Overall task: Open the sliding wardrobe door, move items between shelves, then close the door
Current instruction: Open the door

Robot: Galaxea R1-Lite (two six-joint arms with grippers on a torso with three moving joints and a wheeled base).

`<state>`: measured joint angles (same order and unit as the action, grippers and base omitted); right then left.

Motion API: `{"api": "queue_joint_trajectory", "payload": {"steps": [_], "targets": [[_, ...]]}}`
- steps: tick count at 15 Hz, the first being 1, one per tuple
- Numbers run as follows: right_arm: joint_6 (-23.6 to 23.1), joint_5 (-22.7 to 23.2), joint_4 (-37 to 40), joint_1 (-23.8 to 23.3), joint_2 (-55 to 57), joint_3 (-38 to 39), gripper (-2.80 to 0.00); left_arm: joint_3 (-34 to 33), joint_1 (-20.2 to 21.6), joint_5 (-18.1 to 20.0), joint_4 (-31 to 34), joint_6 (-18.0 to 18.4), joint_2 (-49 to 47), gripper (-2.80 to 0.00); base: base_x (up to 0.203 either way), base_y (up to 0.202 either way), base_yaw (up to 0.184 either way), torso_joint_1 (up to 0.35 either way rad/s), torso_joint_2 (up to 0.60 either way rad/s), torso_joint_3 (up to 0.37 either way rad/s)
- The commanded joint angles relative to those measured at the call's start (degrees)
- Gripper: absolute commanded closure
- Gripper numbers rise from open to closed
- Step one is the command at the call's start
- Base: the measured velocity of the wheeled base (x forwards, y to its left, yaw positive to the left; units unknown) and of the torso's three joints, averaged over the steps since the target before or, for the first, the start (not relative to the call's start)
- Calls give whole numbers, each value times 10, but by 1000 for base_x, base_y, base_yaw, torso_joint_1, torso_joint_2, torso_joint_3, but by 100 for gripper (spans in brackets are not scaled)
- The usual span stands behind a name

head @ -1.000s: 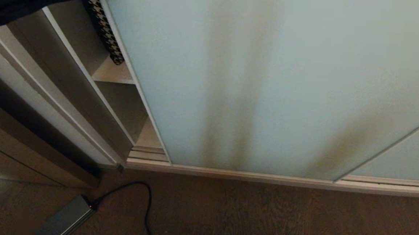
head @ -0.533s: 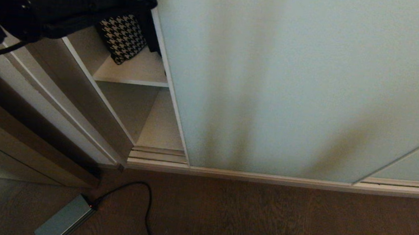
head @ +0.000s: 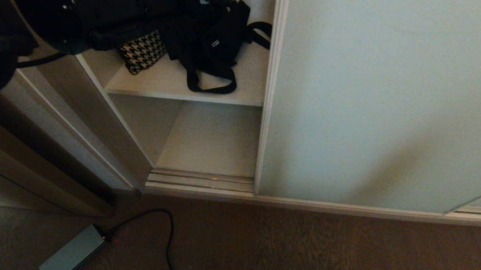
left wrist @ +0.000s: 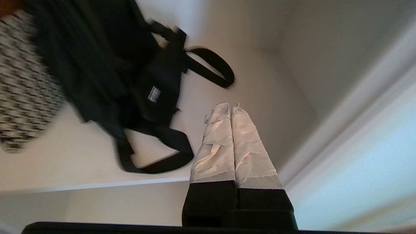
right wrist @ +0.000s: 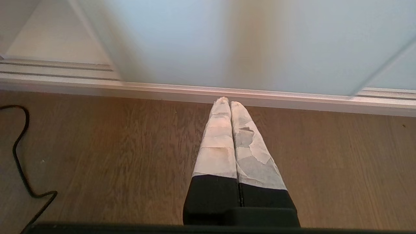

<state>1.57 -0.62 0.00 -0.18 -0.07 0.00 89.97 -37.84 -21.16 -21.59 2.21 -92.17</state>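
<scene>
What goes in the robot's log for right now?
frosted blue-green sliding door: part open | floppy black bag: upper white shelf | left gripper: shut, empty | right gripper: shut

Two long, slim fingers on the left gripper [left wrist: 230, 107], each wrapped in wrinkled off-white tape with a few loose threads at the tips, tapering from broad matte black bases to narrow rounded ends. Same build on the right gripper [right wrist: 226, 101]: off-white wrapping over both fingers, worn and peeling in patches on one, a faint yellowish stain on the other, black blocks beneath. A flat black bar of housing across the near edge under each pair. In the head view, bulky glossy black left arm casing [head: 85, 13], rounded, with a thin black cable [head: 40, 61] looping below it.
</scene>
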Motion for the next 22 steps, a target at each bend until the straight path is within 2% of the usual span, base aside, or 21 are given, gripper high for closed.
{"api": "queue_joint_trajectory", "payload": {"steps": [1,5,7,10,15,18,22], "targets": [[0,0,0,0,0,0,0,-13,10,-25,6,10,60,0,0,0,0,0,0,0],[0,0,0,0,-1,0,0,-159,67,-71,46,61,172,0,0,0,0,0,0,0],[0,0,0,0,-1,0,0,-257,134,-92,49,76,236,0,0,0,0,0,0,0],[0,0,0,0,-1,0,0,-389,239,-118,48,83,354,0,0,0,0,0,0,0],[0,0,0,0,-1,1,0,-555,351,-142,47,79,551,0,0,0,0,0,0,0],[0,0,0,0,-1,0,0,-654,391,-148,46,54,642,0,0,0,0,0,0,0],[0,0,0,0,-1,0,0,-775,403,-144,52,42,751,0,0,0,0,0,0,0]]}}
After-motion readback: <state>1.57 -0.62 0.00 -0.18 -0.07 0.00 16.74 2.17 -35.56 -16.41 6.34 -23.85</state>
